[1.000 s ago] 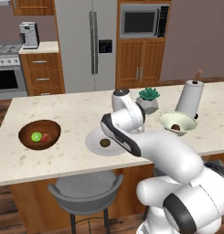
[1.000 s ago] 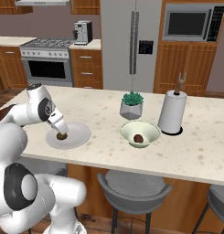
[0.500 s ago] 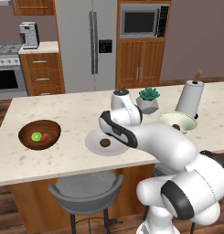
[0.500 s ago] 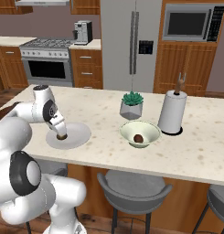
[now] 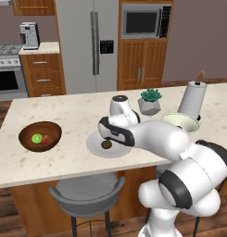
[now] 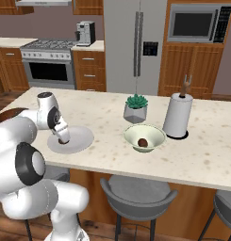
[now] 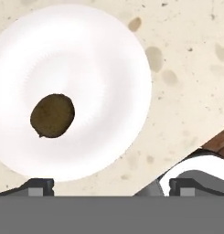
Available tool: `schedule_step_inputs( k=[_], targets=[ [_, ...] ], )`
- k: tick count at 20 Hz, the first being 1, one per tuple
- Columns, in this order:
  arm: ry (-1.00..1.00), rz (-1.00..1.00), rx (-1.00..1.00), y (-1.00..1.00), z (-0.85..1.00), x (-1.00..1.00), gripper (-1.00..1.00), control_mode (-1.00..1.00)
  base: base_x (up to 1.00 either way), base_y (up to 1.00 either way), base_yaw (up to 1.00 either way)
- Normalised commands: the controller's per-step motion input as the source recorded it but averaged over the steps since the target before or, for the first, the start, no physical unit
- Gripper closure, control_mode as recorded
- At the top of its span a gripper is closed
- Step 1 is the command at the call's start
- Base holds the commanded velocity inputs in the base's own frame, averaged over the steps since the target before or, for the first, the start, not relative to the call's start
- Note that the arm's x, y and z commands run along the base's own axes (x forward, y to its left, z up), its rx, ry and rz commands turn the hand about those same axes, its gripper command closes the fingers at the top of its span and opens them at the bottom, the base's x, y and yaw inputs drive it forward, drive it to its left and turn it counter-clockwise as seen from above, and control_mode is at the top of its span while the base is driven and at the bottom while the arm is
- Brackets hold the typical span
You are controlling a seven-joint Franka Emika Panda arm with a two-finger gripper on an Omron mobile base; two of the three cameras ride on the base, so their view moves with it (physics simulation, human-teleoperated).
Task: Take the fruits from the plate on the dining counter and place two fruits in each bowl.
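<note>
Landmark: plate [image 5: 94, 146] near front edge of dining counter [image 5: 64, 111], flat, pale, round. One dark brown fruit [image 5: 106, 144] left on plate, off-centre; in hand view same brown fruit [image 7: 52, 115] left of plate middle, plate rim [image 7: 131, 59] wide around it. Gripper [image 6: 63, 140] just above plate, pointing down, fingers spread wide, holding nothing; finger tips [image 7: 40, 186] at bottom of hand view, well apart, not touching fruit. Left of plate in left base view: dark reddish-brown wooden bowl [image 5: 27, 134] holding bright green fruit [image 5: 37, 138] and red fruit [image 5: 47, 139], side by side, touching or nearly. Right of plate: pale cream-green bowl [image 6: 157, 133] with second dark brown fruit [image 6: 143, 142] inside, near bottom. Behind plate and to the right: spiky green succulent [image 6: 136, 107] in grey pot, then paper towel roll [image 6: 177, 115] upright on stand, beyond the pale bowl. Stool [image 5: 87, 192] in front of counter, below plate. Fridge [image 5: 87, 41] and microwave [image 5: 143, 21] far behind plate
</note>
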Motion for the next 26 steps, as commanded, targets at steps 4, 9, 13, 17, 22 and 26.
schedule_step_inputs(
  k=[4,9,13,17,22,26],
  targets=[
    [0.04,0.00,0.04,0.17,-0.08,0.37,-1.00,-1.00,0.00,0.00,0.00],
    [0.04,0.00,0.00,0.22,-0.15,0.30,-1.00,-1.00,0.00,0.00,0.00],
    [0.08,0.00,0.00,0.16,-0.19,0.24,-1.00,-1.00,0.00,0.00,0.00],
    [0.09,0.00,0.00,0.04,-0.17,0.22,-1.00,-1.00,0.00,0.00,0.00],
    [0.09,0.00,0.00,0.00,-0.16,0.23,-1.00,-1.00,0.00,0.00,0.00],
    [0.06,0.00,0.00,0.00,-0.17,0.15,-1.00,-1.00,0.00,0.00,0.00]
  ],
)
